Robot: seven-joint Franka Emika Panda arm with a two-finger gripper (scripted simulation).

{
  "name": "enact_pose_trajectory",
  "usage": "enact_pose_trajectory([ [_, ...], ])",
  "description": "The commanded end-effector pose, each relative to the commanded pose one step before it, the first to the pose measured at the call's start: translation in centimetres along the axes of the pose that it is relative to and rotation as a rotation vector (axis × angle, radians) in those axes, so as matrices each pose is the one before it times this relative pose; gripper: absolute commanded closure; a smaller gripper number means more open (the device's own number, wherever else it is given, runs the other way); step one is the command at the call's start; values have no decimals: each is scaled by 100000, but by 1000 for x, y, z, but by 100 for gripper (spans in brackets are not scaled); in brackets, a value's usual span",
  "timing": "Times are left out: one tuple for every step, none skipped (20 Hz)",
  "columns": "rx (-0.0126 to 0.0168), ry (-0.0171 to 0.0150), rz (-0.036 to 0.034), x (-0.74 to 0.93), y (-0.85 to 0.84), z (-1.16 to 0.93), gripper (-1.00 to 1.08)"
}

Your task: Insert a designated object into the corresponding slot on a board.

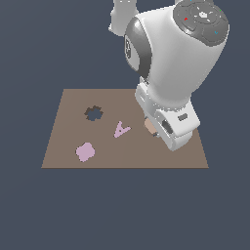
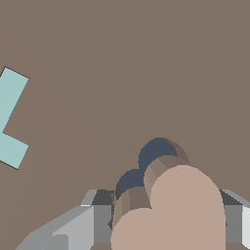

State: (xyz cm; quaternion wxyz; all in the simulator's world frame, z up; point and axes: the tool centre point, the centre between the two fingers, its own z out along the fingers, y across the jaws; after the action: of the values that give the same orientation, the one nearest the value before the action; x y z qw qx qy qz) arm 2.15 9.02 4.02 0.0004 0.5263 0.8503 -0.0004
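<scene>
The peach-tan heart-shaped piece [image 2: 171, 215] sits between the fingers of my gripper [image 2: 168, 222], which is shut on it. Just beyond its lobes, two dark curved parts of the heart-shaped slot [image 2: 155, 152] show in the brown board [image 2: 146, 58]; the piece covers the rest of the slot. In the exterior view only a sliver of the peach piece [image 1: 149, 125] shows beside the white hand, low over the board [image 1: 68, 112] toward that view's right. The arm hides the gripper's fingers and the slot there.
A dark flower-shaped cutout [image 1: 93, 113] lies on the board toward the exterior view's left. A pink rounded piece [image 1: 85, 152] and a pink angular piece [image 1: 121, 129] rest on the board. In the wrist view, a pale teal T-shaped piece [image 2: 10, 117] lies flat.
</scene>
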Motion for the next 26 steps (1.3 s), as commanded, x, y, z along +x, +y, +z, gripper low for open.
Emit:
enact_pose_trajectory([
  [-16,-31,-4943,356,25,-34,108],
  [8,1,-1515,118,2,-3,108],
  [7,1,-1346,105,2,-3,108],
  [6,1,-1175,91,2,-2,108],
  [6,1,-1002,78,1,-2,108],
  [5,1,-830,65,1,-2,108],
  [4,1,-657,52,0,-1,108],
  [4,1,-481,37,-2,-1,108],
  [3,1,-309,24,-2,0,108],
  [3,1,-138,13,-2,0,108],
  [2,1,49,-8,-7,1,108],
  [1,1,207,-13,-4,1,108],
  [1,1,384,-29,-6,2,108],
  [0,1,391,-30,-5,2,108],
  [0,0,244,-19,-3,1,108],
  [0,0,85,-6,-1,0,108],
  [34,22,-273,28,-9,19,108],
  [0,0,0,5,3,42,108],
  [-9,-4,48,-12,-3,118,108],
  [-9,-4,48,-2,3,201,108],
  [-12,-7,68,-5,1,261,108],
  [-8,-6,48,-2,1,202,108],
  [-8,-6,48,-12,-5,119,108],
  [0,0,0,5,2,42,108],
  [0,0,0,0,0,0,-92],
  [0,0,0,0,0,0,-92],
])
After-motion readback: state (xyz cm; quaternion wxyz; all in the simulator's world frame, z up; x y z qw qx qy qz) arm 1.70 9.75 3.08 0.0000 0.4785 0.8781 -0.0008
